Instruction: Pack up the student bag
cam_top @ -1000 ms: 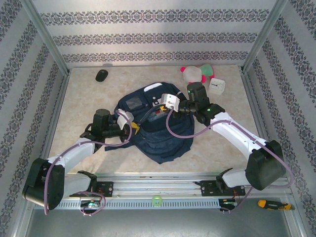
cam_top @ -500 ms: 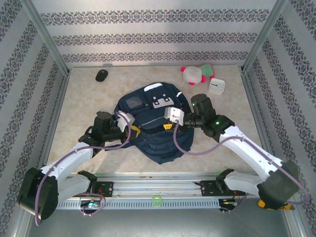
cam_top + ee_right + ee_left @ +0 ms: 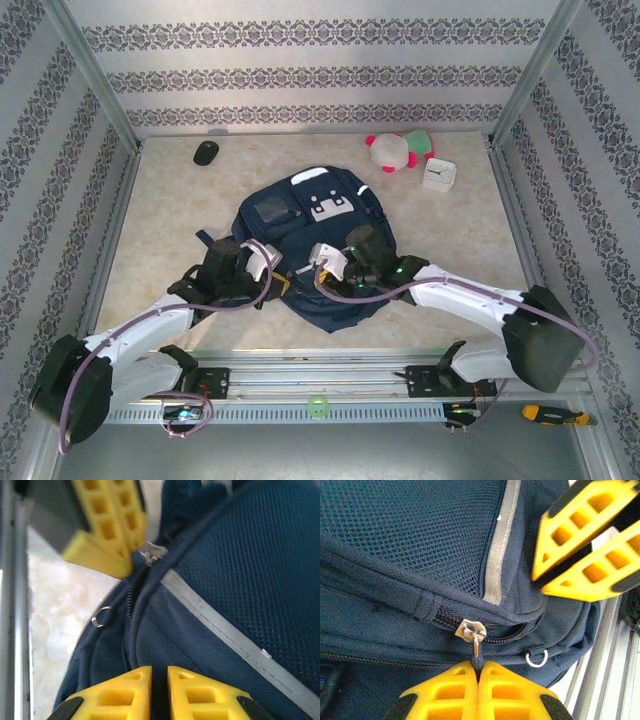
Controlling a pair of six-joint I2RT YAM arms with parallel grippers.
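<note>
Marbled table (image 3: 160,220) held a seemingly soft, floppy bag (image 3: 300,225); my left gripper (image 3: 478,666) pinched its zipper pull (image 3: 472,631), a sound hold; right gripper (image 3: 159,674) nearly closed, grasp unclear.

Top camera: high at near side, looking down over whole surface (image 3: 160,240). Wrist cameras: close on bag (image 3: 420,540) zipper (image 3: 471,630), facing each other.

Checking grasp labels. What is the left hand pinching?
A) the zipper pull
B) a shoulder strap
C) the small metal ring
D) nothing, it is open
A: in the left wrist view the left hand is shut on the zipper pull of the student bag, while the metal ring hangs free to one side.
</note>
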